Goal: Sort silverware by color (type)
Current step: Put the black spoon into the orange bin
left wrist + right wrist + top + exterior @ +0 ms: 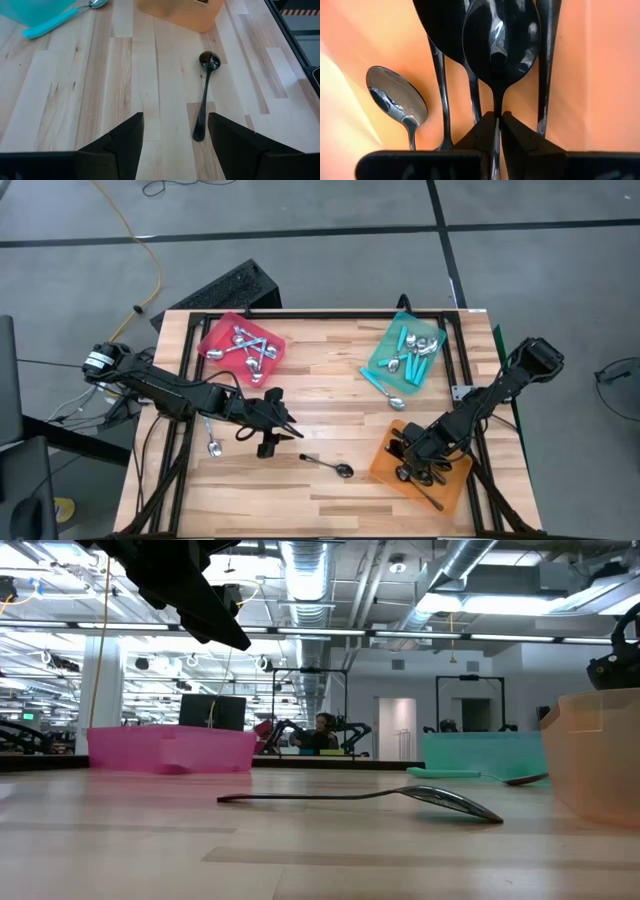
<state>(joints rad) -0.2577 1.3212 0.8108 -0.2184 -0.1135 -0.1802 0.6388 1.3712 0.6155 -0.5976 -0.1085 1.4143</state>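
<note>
Left gripper (284, 423) jaws spread wide, poised above the table, right gripper (413, 463) lowered, jaws nearly together

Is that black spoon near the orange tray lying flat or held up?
Flat. The black spoon rests on the table, ahead of the open left gripper, untouched.

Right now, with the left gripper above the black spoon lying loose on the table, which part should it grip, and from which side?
Probably the handle of the black spoon, near its middle, coming straight down. It lies flat and alone on the bare wood, and the open left gripper already looks down almost over it; a small sideways shift would put the thin handle between the fingers.
</note>
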